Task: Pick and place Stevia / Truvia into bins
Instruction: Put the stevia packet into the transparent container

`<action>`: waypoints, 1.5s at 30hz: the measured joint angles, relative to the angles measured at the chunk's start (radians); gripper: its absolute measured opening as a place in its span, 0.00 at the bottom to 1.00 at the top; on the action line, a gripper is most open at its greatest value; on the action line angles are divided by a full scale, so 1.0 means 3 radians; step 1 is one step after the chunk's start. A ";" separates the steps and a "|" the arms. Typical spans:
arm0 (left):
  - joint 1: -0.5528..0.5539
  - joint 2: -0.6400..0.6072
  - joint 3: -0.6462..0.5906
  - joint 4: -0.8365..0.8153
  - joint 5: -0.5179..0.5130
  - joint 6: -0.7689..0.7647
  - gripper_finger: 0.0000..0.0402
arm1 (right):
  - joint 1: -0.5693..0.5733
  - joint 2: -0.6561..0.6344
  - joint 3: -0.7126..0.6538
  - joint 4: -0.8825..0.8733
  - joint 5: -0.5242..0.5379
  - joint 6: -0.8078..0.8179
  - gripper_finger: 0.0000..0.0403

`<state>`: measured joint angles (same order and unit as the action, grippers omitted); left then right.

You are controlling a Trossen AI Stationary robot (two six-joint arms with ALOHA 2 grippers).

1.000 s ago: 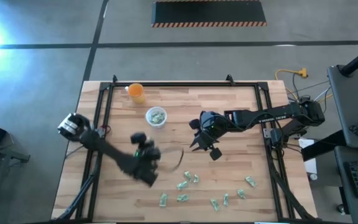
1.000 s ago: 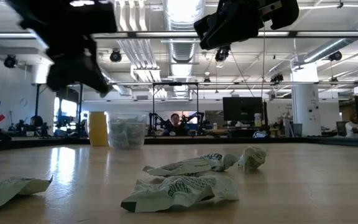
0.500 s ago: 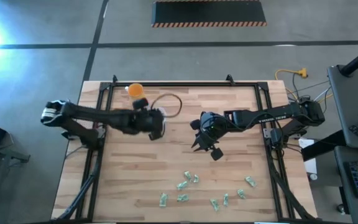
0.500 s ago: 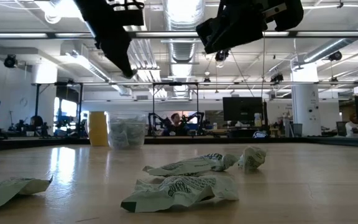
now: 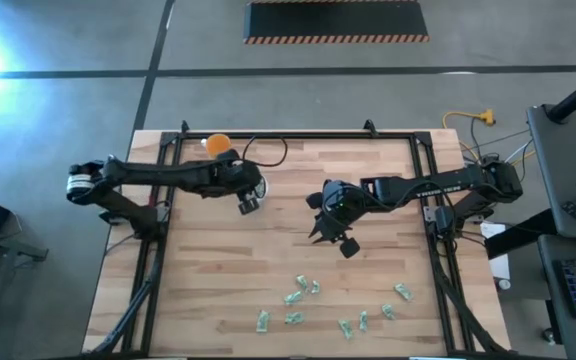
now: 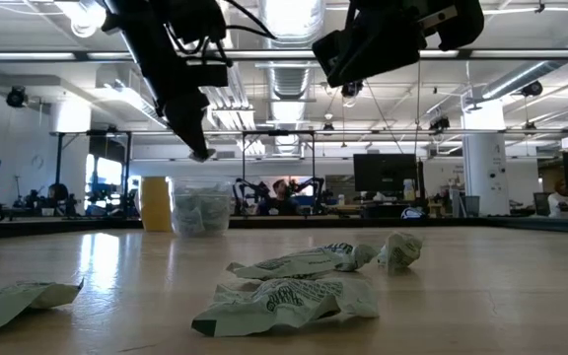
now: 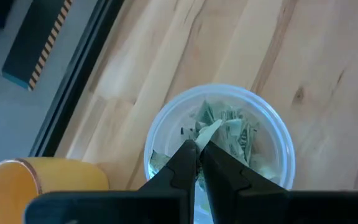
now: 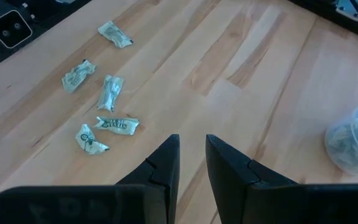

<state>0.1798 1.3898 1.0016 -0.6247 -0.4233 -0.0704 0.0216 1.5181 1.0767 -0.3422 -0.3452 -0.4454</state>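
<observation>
Wooden table [image 5: 388,270]: sachets [image 5: 301,292], two cups [image 6: 201,207]

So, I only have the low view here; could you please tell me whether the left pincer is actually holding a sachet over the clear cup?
Observer: Yes. The left wrist view shows the left pincer shut on a pale green-and-white paper sachet, directly above the round clear plastic cup.
Operator: Thank you. How many loose sachets are left on the table?
Observer: About eight, in the high view. The loose sachets are scattered near the edge of the wooden table farthest from the cup.
Operator: And is the right pincer carrying anything?
Observer: No. Its wrist view shows the right pincer open and empty, above bare wood.
</observation>
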 joint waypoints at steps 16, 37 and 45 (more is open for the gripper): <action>0.0004 -0.0008 0.0000 -0.0001 0.0112 0.0121 0.35 | 0.0011 0.0054 -0.0009 0.0027 -0.0132 0.0240 0.17; -0.0489 -0.0155 -0.0187 0.0051 0.0475 0.0016 0.40 | 0.0909 0.1083 -0.0130 0.0593 0.0335 0.0667 0.17; -0.0498 -0.0474 -0.0387 0.0071 0.0457 -0.0095 0.40 | 0.0990 0.1151 -0.0147 0.0679 0.0392 0.0854 0.17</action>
<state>0.0303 1.2475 0.8855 -0.6033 -0.2860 -0.0988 0.3186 1.8633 1.0326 -0.1384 -0.2276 -0.1891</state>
